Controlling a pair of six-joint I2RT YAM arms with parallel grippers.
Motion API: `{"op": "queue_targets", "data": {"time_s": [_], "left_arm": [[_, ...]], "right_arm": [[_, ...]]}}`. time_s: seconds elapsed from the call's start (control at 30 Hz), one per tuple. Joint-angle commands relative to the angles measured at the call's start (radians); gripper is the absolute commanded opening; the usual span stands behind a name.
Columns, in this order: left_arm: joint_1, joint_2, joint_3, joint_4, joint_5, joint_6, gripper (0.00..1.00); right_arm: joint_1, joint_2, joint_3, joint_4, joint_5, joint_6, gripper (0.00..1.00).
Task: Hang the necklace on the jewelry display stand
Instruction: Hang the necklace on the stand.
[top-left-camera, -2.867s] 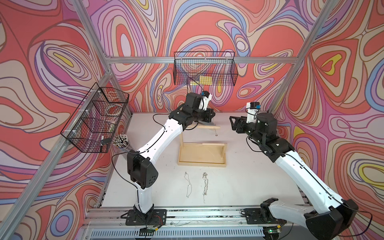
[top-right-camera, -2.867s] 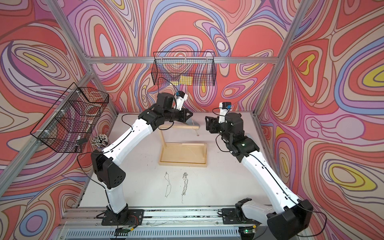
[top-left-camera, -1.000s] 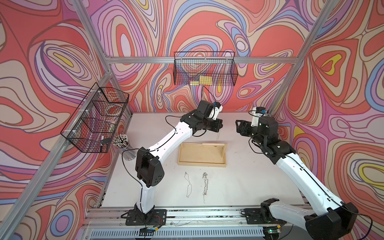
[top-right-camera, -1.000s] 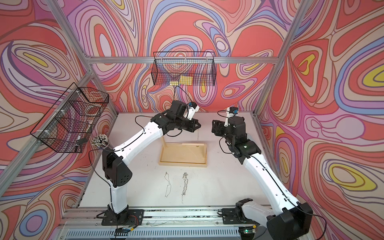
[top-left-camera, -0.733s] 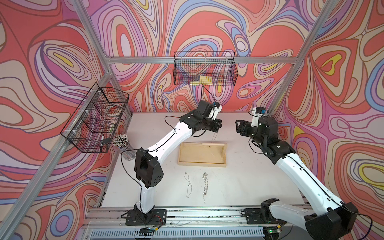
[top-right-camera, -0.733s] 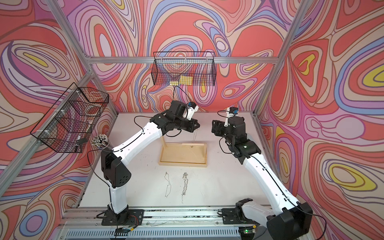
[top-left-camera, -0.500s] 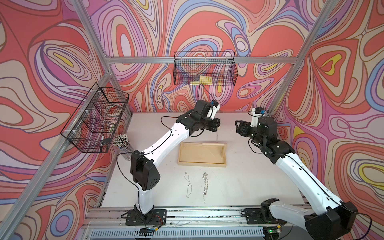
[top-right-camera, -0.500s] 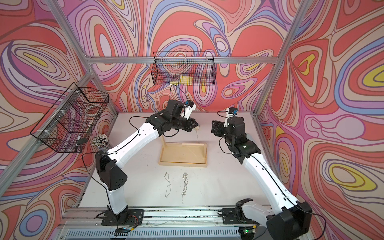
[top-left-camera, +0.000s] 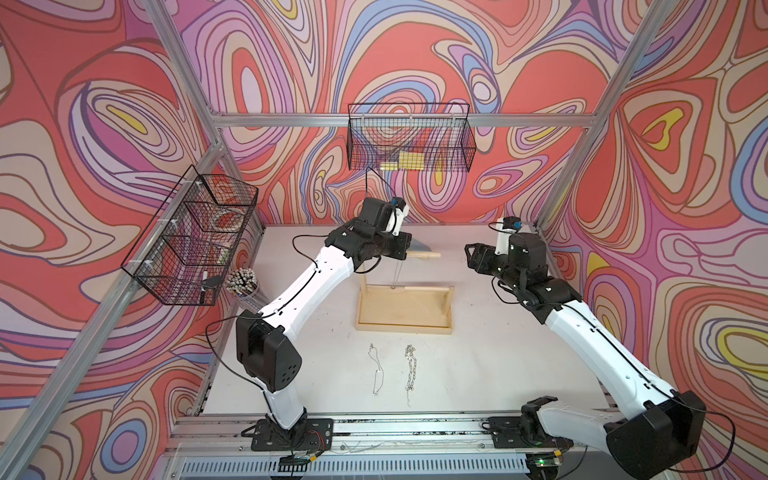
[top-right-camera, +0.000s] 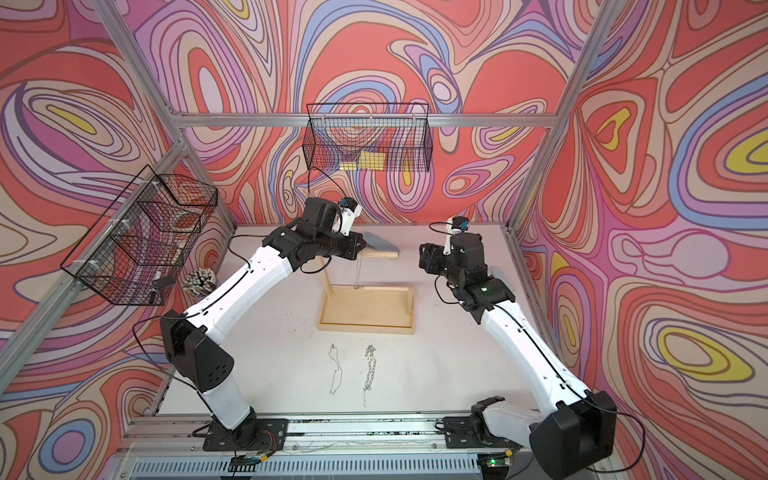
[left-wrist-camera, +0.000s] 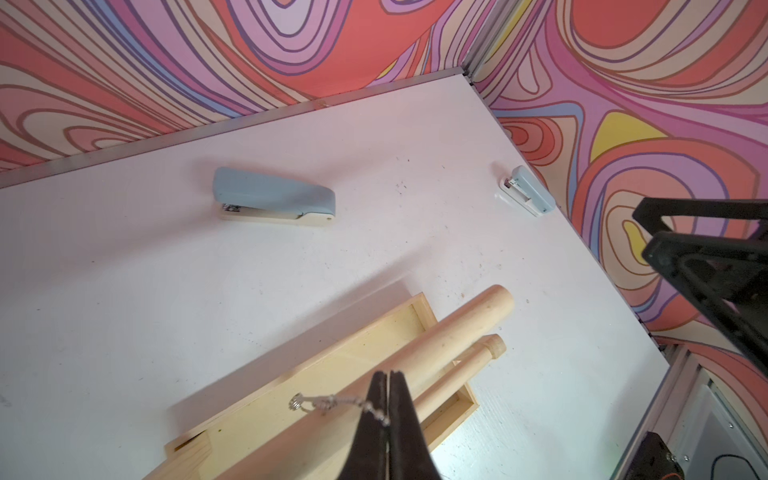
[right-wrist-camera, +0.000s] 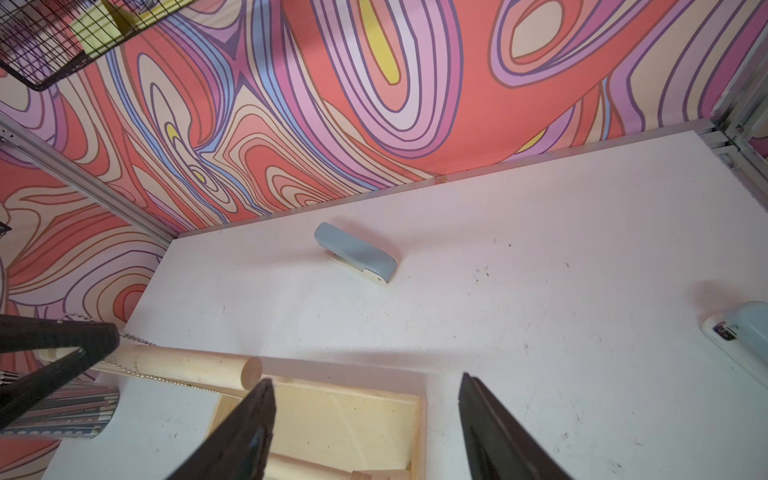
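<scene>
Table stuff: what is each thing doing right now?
Left tool: shut on the necklace.
Right tool: open, empty.
Jewelry display stand: upright.
Necklace: pinched near its clasp, dangling by the stand's top bar.
Thin chain: lying loose on the table.
Thick chain: lying loose on the table.
Big stapler: closed.

In both top views the left arm (top-left-camera: 316, 274) hides most of the upper bar (top-left-camera: 430, 254) of the jewelry display stand (top-left-camera: 402, 326).
</scene>
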Motion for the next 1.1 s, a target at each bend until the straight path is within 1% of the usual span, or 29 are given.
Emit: {"op": "queue_targets", "data": {"time_s": [0.0,0.23,0.47,0.53,0.8,0.97,1.07], "left_arm": [[0.019,-0.052,-0.026,-0.033,-0.029,0.041,0.0],[0.038,-0.081,-0.081,-0.047,-0.057,0.067,0.0],[0.065,-0.17,-0.212,0.001,-0.085,0.063,0.0],[0.07,-0.183,-0.228,0.004,-0.097,0.064,0.0],[0.083,-0.192,-0.235,-0.015,-0.127,0.077,0.0],[0.091,-0.177,-0.226,-0.028,-0.162,0.074,0.0],[0.093,-0.17,-0.225,-0.016,-0.162,0.067,0.0]], "right_arm": [[-0.006,0.012,0.03,0.012,-0.018,0.005,0.73],[-0.007,0.035,0.046,0.007,-0.035,0.017,0.73],[-0.006,0.059,0.057,0.002,-0.042,0.017,0.73],[-0.006,0.065,0.055,0.01,-0.05,0.02,0.73],[-0.006,0.092,0.049,0.024,-0.078,0.042,0.72],[-0.006,0.098,0.049,0.025,-0.081,0.042,0.72],[-0.006,0.102,0.049,0.024,-0.082,0.038,0.72]]}}
